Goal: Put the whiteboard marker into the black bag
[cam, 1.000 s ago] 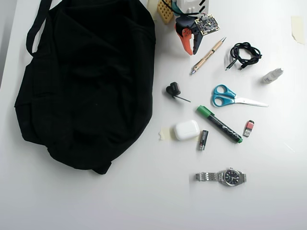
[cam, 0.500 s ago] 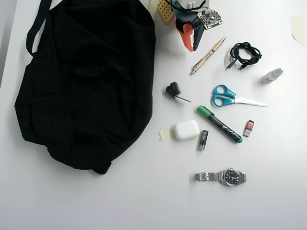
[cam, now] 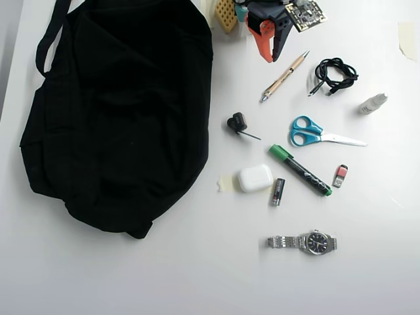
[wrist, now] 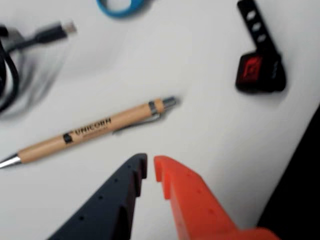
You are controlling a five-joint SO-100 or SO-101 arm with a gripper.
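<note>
Whiteboard marker [cam: 300, 170], thick and black-barrelled with a green cap and green end tip, lies flat and diagonal on the white table [cam: 197, 275] in the overhead view, between the blue-handled scissors [cam: 315, 133] above it and the steel-banded wristwatch [cam: 305, 242] below, with a small black stick-shaped item [cam: 279, 191] and a white earbud case [cam: 254, 178] just to its left. It is untouched and well apart from the large soft black fabric bag [cam: 118, 111], which sprawls over the left of the table, its strap at the upper left; no opening can be made out. The two-finger gripper [wrist: 150, 169], one finger dark grey and one orange, hangs at the top of the overhead view with its tips nearly together and nothing between them. In the wrist view it points down near the slim tan-and-silver pen [wrist: 95, 130], not the marker, which that camera does not show. Judging from this, the pick has not begun, and the arm must reach across the scissors' area and spread its fingers over the barrel.
</note>
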